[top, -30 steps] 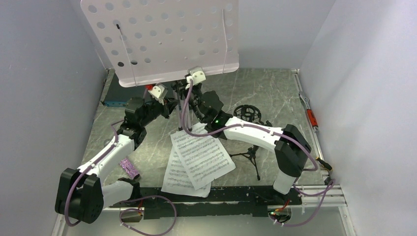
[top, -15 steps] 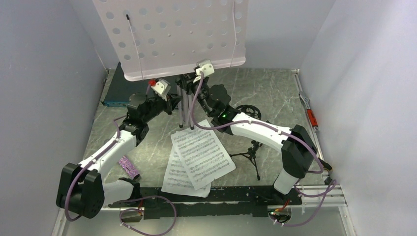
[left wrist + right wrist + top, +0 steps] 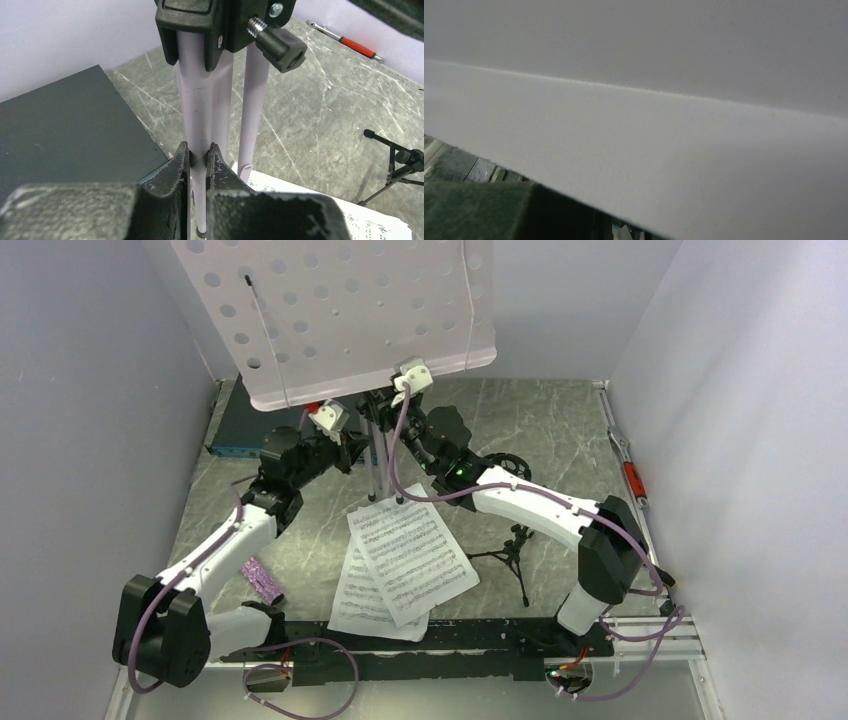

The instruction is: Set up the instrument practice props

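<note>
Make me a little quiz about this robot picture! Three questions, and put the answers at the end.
1. True or false: the sheet-music pages are up on the music stand.
2. Fill in: the purple microphone lies on the ____.
3. What is the left gripper pinching? A) a stand leg B) a page C) the microphone

Key: 1 false, they lie on the table. 2 table. 3 A.

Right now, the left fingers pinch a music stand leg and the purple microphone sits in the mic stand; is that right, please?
Nearly. The left fingers do pinch a music stand leg, but the top view shows the purple microphone lying on the table, apart from the mic stand.
</note>
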### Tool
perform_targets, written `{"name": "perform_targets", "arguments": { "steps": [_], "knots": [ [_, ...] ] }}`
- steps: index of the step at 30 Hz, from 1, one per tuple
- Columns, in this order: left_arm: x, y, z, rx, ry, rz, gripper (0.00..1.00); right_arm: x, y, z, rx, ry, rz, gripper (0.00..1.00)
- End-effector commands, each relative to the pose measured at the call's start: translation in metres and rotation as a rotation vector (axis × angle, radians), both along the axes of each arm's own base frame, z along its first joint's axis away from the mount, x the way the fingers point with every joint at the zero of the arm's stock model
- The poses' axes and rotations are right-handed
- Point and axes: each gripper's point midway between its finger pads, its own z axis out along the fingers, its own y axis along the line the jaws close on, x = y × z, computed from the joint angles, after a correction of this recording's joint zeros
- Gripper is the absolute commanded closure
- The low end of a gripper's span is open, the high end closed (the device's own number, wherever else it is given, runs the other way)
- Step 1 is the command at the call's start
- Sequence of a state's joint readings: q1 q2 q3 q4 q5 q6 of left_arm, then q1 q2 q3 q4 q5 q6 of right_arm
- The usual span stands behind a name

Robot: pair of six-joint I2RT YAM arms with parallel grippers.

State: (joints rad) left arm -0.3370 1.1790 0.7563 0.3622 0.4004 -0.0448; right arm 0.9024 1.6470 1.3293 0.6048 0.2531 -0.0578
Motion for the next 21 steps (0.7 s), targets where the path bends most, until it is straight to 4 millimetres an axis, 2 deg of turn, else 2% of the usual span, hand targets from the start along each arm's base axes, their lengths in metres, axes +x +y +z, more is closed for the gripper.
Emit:
{"name": "perform_targets", "arguments": {
  "steps": [1,6,12,17,21],
  "knots": [
    [0.003,0.018,0.045,0.008,-0.078,0.085,0.97,-0.082,-0.081,0.22,0.424,-0.451,0.043,1.0],
    [0.003,0.021,0.049,0.03,-0.067,0.099,0.97,-0.081,-0.081,0.217,0.403,-0.463,0.031,1.0],
    [0.007,0.023,0.035,0.072,-0.011,0.111,0.97,-0.082,-0.088,0.223,0.437,-0.435,0.043,1.0],
    [0.016,0.033,0.02,0.109,0.039,0.177,0.97,-0.093,-0.092,0.228,0.467,-0.431,0.086,1.0],
    [0.023,0.043,0.001,0.164,0.11,0.235,0.97,-0.102,-0.102,0.232,0.489,-0.442,0.095,1.0]
  ]
}}
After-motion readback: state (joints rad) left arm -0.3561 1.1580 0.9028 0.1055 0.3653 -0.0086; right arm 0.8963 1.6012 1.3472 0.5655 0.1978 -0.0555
